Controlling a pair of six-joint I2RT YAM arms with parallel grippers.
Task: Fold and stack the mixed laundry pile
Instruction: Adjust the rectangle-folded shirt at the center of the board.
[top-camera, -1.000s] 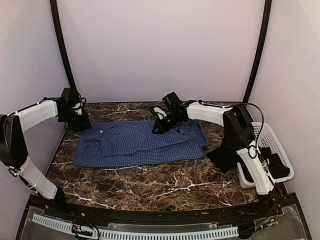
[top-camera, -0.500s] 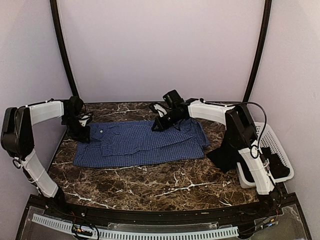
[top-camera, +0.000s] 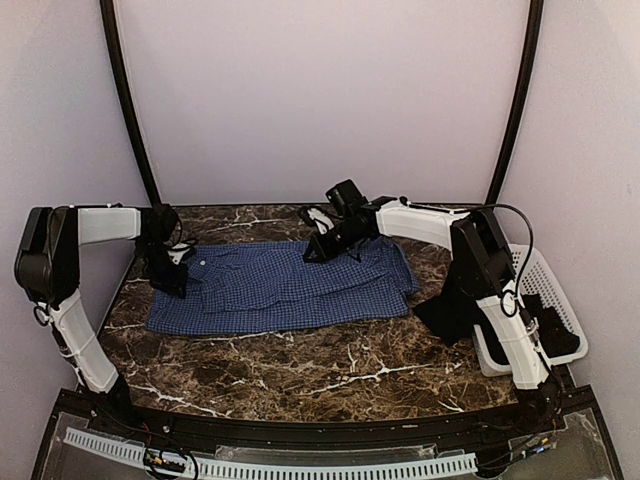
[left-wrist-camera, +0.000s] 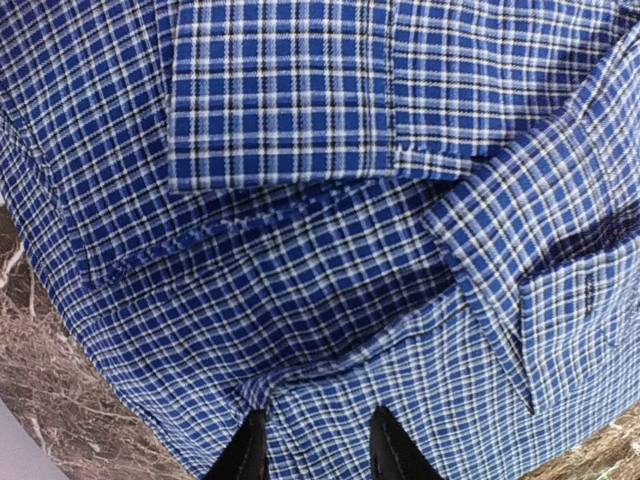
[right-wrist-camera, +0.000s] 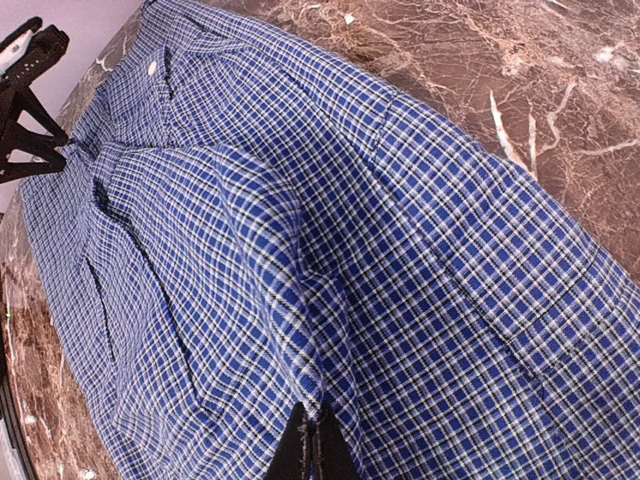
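Left arm (top-camera: 105, 222) nearer; blue-checked shirt (top-camera: 290, 285) outspread

The top view is lit softly and evenly from above. The pale walls (top-camera: 320, 100) are rendered with a faint lilac cast, and only weak shadows are thrown on the marble table (top-camera: 300, 370). Faint reflections are seen on the clear panel (top-camera: 300, 445) at the bottom edge. In the left wrist view the checked shirt (left-wrist-camera: 300, 250) is shown bright and sharp, with soft shading in its folds. In the right wrist view a darker band is laid along the raised fold.
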